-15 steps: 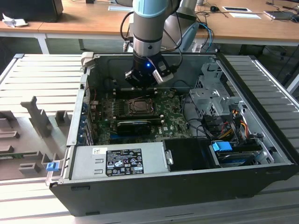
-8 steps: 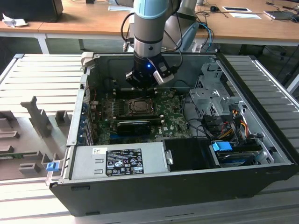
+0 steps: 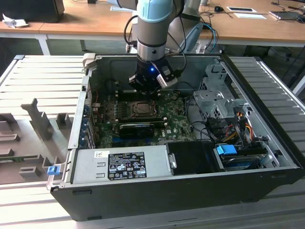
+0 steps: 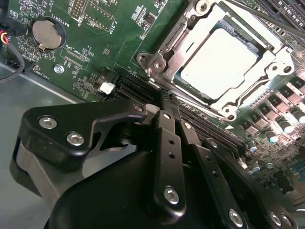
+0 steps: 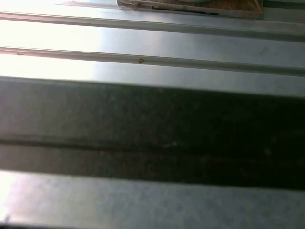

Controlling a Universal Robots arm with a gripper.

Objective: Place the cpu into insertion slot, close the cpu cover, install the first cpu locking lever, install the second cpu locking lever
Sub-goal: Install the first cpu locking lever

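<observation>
While the pincer (image 4: 164, 102) seems pressed together, the cpu (image 4: 220, 63) lies just beyond under its cover (image 4: 190, 36).

one cpu (image 4: 218, 62), one cpu cover (image 4: 190, 36), one coin battery (image 4: 46, 34), one hand (image 4: 164, 102).

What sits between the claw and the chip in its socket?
In the second wrist view, black slots and the cover's metal frame lie between the claw and the chip.

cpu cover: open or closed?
Closed. In the second wrist view the cpu cover lies flat around the cpu, whose pale top shows through its window.
</observation>
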